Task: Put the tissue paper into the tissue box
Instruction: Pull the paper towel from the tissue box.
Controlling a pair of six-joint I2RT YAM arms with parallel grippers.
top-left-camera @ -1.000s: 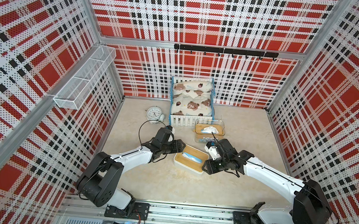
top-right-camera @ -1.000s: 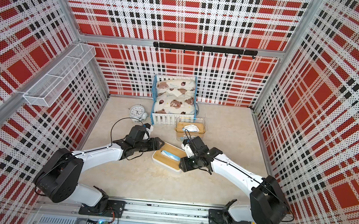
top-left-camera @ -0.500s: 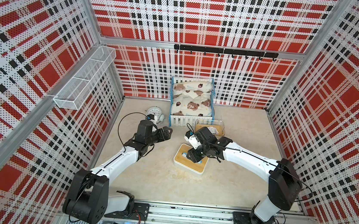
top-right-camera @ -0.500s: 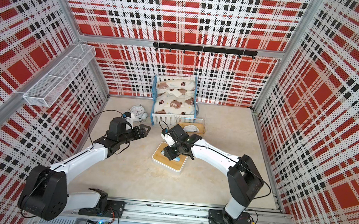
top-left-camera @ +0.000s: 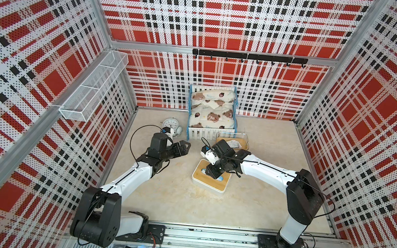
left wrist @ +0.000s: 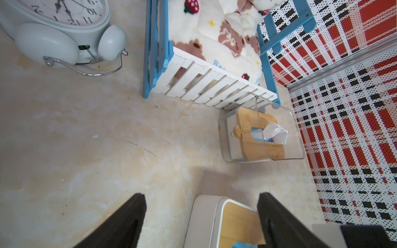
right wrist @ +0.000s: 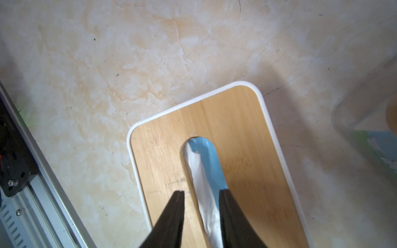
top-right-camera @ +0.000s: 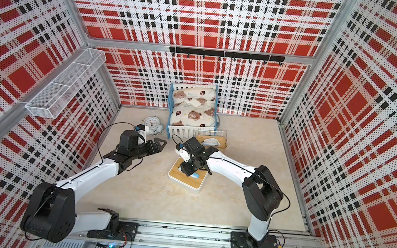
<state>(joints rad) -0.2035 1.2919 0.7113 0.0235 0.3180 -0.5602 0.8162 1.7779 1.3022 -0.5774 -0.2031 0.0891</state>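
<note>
In both top views a wire basket (top-left-camera: 94,87) hangs on the wall at upper left, and a clock (top-left-camera: 170,124) sits on the table (top-left-camera: 172,201) left of centre. Just right of the clock the left tool (top-left-camera: 185,147) hovers with its jaws spread wide and nothing between them. A doll bed (top-left-camera: 212,111) stands against the back wall at centre. Below it sits a white box (top-left-camera: 208,189) with a bamboo lid (right wrist: 247,128), and the right tool (right wrist: 200,193) is poised over the lid's slot. The tissue paper (right wrist: 207,153) lies inside this box, its blue wrap showing through the slot. A white sheet (right wrist: 198,171) lies in the slot below the tool's fingers (right wrist: 232,214), which stand a little apart. Right of the bed's foot a clear box (left wrist: 225,150) holds more tissues, a white tuft (left wrist: 276,133) poking through its wooden top.
</note>
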